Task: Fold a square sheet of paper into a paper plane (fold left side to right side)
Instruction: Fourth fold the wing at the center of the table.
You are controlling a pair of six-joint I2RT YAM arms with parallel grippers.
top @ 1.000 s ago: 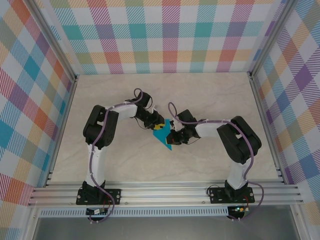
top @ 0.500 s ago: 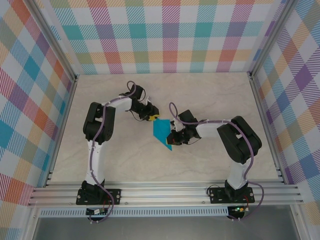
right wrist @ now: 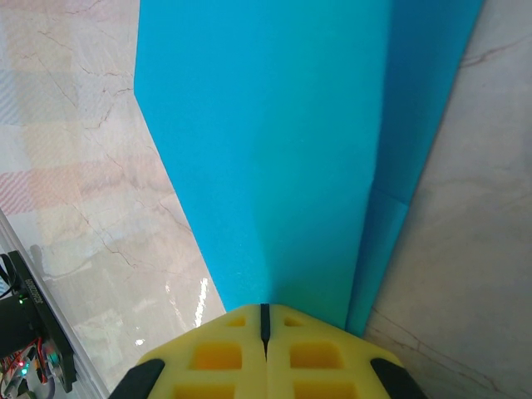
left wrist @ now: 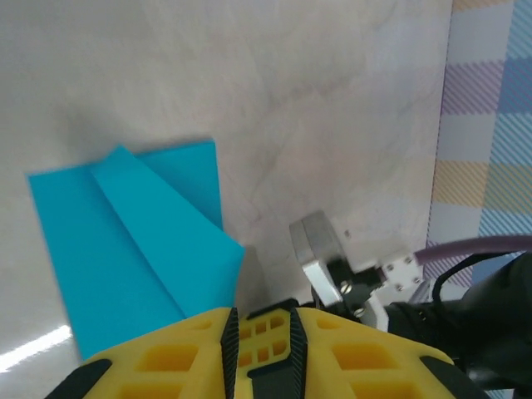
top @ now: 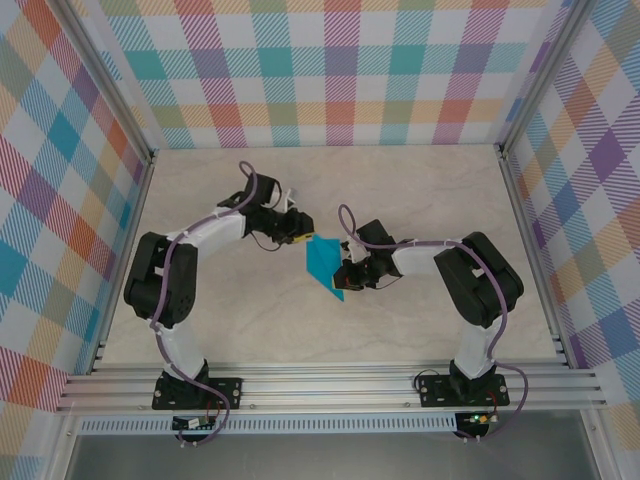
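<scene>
right gripper [top: 344, 279], jaws together, presses on folded cyan-blue paper sheet [top: 322, 262]; left gripper [top: 304, 238], jaws slightly apart, empty beside its corner. likely mid-fold; next needs corner pinched.

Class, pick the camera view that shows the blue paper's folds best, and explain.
Left wrist view: the blue paper sits almost whole in frame, its folded flap and layered edges plain. The top view shows the paper's outline, but small, creases unreadable. The right wrist view is very close, so the paper runs off the frame.
</scene>
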